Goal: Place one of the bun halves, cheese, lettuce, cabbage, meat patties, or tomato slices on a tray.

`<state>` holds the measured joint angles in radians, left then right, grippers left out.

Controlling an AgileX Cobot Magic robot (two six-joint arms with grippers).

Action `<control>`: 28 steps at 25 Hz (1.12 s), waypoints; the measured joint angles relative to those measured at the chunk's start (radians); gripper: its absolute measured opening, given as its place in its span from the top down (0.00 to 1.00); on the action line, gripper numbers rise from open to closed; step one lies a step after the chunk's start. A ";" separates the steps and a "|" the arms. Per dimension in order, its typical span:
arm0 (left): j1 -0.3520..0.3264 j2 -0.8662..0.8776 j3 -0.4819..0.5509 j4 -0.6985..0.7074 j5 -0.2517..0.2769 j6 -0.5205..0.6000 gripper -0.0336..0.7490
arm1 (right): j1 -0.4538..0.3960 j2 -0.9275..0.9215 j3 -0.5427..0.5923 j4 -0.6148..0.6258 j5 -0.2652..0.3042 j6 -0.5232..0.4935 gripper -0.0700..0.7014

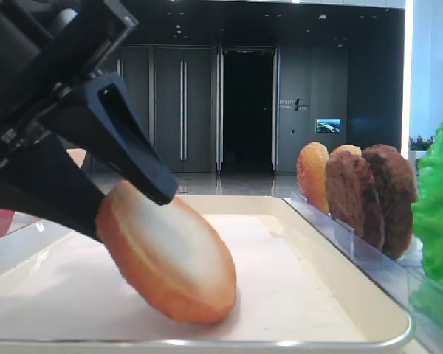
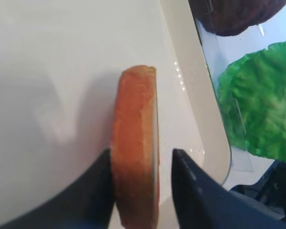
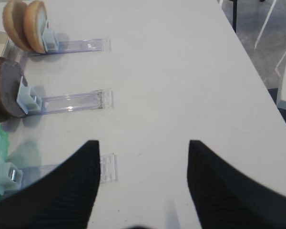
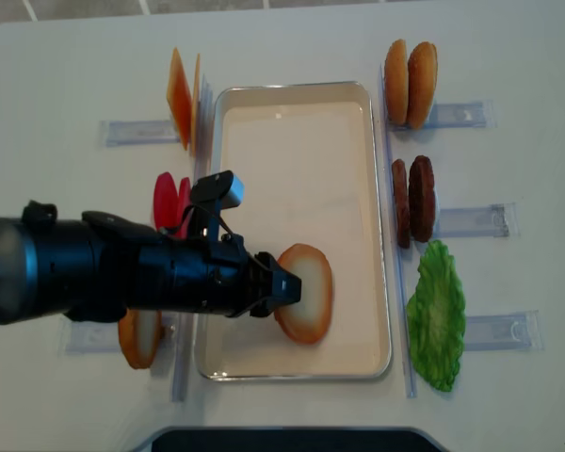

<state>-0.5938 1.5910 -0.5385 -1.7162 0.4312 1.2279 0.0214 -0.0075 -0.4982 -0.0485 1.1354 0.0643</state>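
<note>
A golden-brown bun half (image 1: 170,258) leans tilted on the cream-white tray (image 1: 384,310), its lower edge on the tray floor. My left gripper (image 2: 142,155) straddles this bun half (image 2: 133,143): one finger touches the crust side, and a gap shows between the other finger and the pale face. From above, the left gripper (image 4: 287,287) reaches from the left over the tray (image 4: 292,160) to the bun half (image 4: 306,294). My right gripper (image 3: 143,143) stands open over bare table with nothing between its fingers. No cabbage is in view.
Clear holders line both sides of the tray. On the right stand two bun halves (image 4: 410,71), meat patties (image 4: 412,200) and lettuce (image 4: 438,315). On the left stand cheese (image 4: 179,94), tomato slices (image 4: 169,200) and another bun half (image 4: 139,339). The table's edge runs at the right (image 3: 257,71).
</note>
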 joint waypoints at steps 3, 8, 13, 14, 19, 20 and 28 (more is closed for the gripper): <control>0.000 0.000 0.000 0.021 -0.005 -0.058 0.31 | 0.000 0.000 0.000 0.000 0.000 0.000 0.37; 0.000 0.000 -0.006 0.239 -0.031 -0.311 0.23 | 0.000 0.000 0.000 0.000 0.000 0.000 0.37; 0.000 -0.001 -0.022 0.550 -0.027 -0.599 0.23 | 0.000 0.000 0.000 0.000 0.000 0.000 0.37; 0.000 -0.005 -0.030 0.603 -0.024 -0.657 0.23 | 0.000 0.000 0.000 0.000 0.000 0.000 0.37; 0.000 -0.077 -0.100 0.874 0.032 -0.894 0.23 | 0.000 0.000 0.000 0.000 0.000 0.000 0.37; 0.000 -0.095 -0.121 0.928 0.049 -0.941 0.23 | 0.000 0.000 0.000 0.000 0.000 0.000 0.37; 0.056 -0.183 -0.309 1.341 0.320 -1.259 0.27 | 0.000 0.000 0.000 0.000 0.000 0.000 0.37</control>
<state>-0.5376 1.4082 -0.8470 -0.3752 0.7513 -0.0316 0.0214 -0.0075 -0.4982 -0.0485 1.1354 0.0643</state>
